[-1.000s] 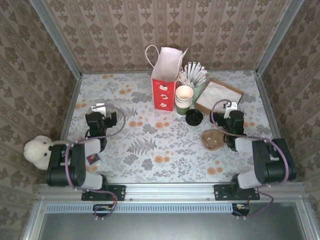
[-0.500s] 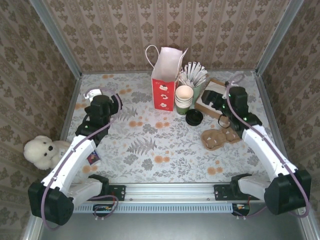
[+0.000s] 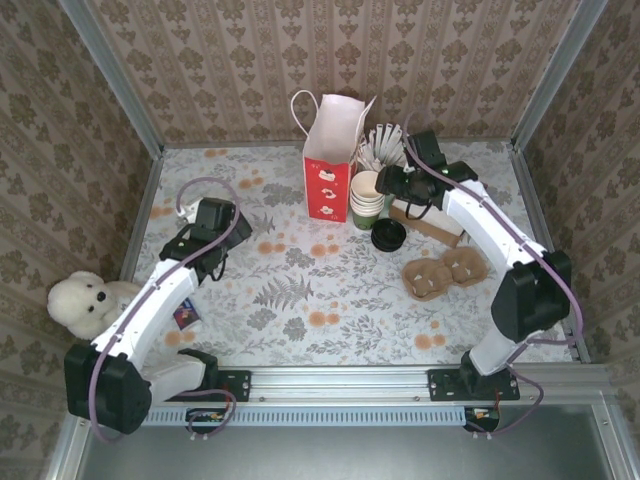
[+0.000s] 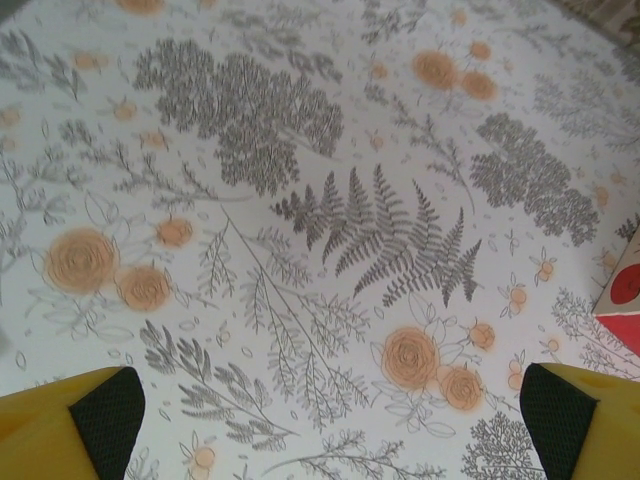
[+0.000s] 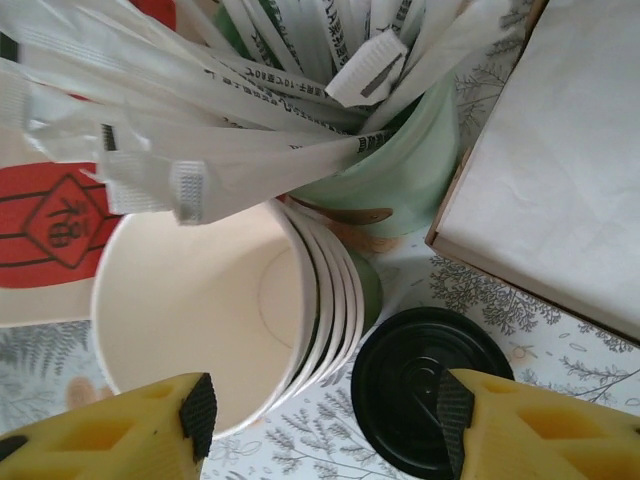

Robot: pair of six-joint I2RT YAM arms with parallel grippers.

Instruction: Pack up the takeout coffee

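Teddy bear (image 3: 78,300); cardboard carrier (image 3: 428,280); cup stack (image 3: 367,196).

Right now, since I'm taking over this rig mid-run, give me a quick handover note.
Left gripper: open, over the table, holding nothing.
Right gripper: open, above the black lids and the stack of lidless cups, gripping neither.
The black lids lie stacked on the table, just nearer than the cup stack, right of the paper bag.
Done: nothing packed yet.
Left: grasp a cup, put a lid on it, set it in the bag.
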